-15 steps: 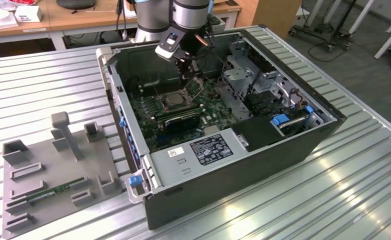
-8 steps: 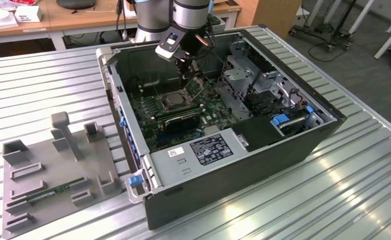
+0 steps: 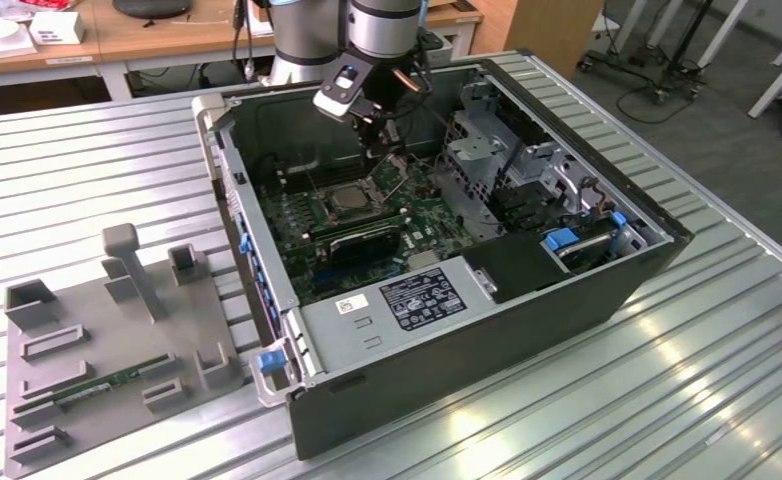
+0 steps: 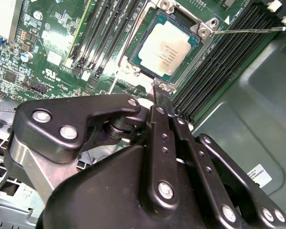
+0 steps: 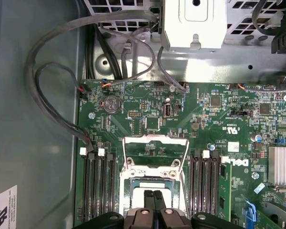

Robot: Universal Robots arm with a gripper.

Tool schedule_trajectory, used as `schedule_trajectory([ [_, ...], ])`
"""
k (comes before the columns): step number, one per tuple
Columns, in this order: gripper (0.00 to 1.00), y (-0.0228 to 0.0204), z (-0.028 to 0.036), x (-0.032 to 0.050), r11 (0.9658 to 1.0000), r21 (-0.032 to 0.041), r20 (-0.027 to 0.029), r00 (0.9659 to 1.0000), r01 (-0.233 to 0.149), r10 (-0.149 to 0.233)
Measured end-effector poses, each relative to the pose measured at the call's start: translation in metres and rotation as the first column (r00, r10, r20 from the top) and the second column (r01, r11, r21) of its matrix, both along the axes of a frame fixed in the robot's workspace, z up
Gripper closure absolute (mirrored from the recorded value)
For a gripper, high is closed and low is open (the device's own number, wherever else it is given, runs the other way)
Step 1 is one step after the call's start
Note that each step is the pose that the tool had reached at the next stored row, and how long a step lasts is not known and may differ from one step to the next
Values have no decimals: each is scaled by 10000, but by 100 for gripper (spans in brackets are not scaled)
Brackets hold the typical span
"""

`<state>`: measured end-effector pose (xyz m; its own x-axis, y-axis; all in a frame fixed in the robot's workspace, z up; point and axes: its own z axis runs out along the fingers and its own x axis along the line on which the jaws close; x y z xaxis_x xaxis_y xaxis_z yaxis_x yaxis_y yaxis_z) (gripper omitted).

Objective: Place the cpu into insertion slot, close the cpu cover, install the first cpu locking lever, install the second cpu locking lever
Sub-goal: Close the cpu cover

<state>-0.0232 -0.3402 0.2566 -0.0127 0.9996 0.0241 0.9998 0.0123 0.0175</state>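
Where the arm reaches down into the open case (image 3: 498, 360), the tool (image 4: 161, 93) has its fingers pressed together with nothing seen between them. Their tips are held above the board by the slot (image 4: 202, 32). The cpu (image 4: 167, 45) lies flat in the slot, silvery face up, its edges inside the dark rim. The cover (image 5: 155, 139) stands raised from the slot's far edge, and the board shows through its window. A thin wire lever (image 4: 248, 30) sticks out from one slot corner across the memory slots (image 4: 219, 67), which flank the slot closely on both sides. Beyond the cover the board is low and open as far as the looped cables (image 5: 47, 81) and the case's far wall. A drive cage (image 3: 478, 150) rises just beside the tool on the exterior view's right. A grey jig (image 3: 98, 340) lies on the worktop (image 3: 725, 370) on the exterior view's left, apart from the case.
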Motion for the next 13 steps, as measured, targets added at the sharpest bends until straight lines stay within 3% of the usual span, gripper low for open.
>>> schedule_trajectory([
  [13,89,0,0,30,10000,0,0,10000,0,0],
])
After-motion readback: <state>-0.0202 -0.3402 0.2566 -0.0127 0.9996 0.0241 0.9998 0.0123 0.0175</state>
